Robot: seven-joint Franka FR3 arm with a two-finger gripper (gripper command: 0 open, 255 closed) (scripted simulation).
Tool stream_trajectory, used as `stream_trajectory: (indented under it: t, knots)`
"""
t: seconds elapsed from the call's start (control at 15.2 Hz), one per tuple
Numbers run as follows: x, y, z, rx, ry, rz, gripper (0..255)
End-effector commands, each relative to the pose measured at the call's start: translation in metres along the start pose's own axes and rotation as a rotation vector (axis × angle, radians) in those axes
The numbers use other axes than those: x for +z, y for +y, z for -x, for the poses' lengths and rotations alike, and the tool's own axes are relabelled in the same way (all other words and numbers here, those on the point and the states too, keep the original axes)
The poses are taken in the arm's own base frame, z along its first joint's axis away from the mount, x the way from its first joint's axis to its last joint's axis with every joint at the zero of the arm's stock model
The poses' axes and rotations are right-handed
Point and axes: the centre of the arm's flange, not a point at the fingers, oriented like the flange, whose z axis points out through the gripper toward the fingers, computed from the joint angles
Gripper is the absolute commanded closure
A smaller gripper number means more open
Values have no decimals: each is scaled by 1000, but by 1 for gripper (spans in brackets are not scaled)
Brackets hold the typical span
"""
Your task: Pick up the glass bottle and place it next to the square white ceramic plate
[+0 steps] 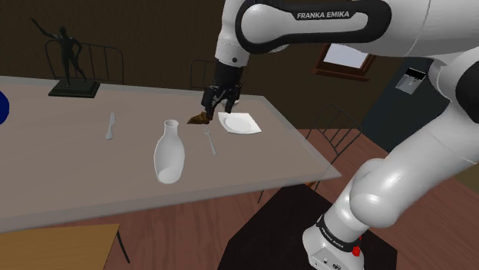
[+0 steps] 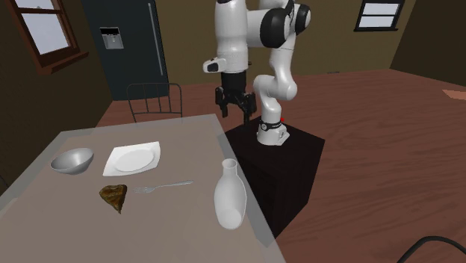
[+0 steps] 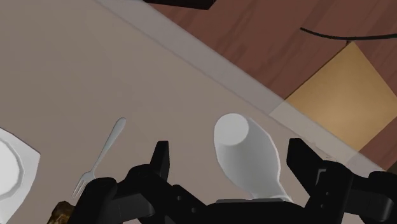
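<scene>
Here, in the second exterior view, a grey bowl [image 2: 72, 161] sits near the table's [image 2: 175, 142] left edge, with the square white plate [image 2: 133, 158] just beside it, then a fork [image 2: 164, 185]. The pale bottle [image 2: 230, 196] stands upright by the right edge, apart from the plate. Above hangs the gripper [image 2: 234, 113], fingers [image 3: 160, 159] spread, grasping nothing.

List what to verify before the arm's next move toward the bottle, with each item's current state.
1. End effector open: ok, fingers stand apart.
2. Bottle upright on the table: ok.
3. Bottle lined up between the fingers: ok in the wrist view, not touched.
4. End effector at grasp height: not ok, it hangs well above the bottle.
5. Bare spot beside the plate: ok, though a fork lies near one side.
</scene>
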Motion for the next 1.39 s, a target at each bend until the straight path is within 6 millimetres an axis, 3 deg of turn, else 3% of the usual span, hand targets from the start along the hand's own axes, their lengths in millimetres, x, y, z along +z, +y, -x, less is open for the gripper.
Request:
stream_trajectory:
  t: [0.0,0.59,1.12,1.32]
  knots:
    - [8,-16,-20,5,4,8,0]
    - [55,-79,-111,22,21,45,0]
    - [94,-80,-116,23,22,47,0]
    - [97,-80,-116,23,22,47,0]
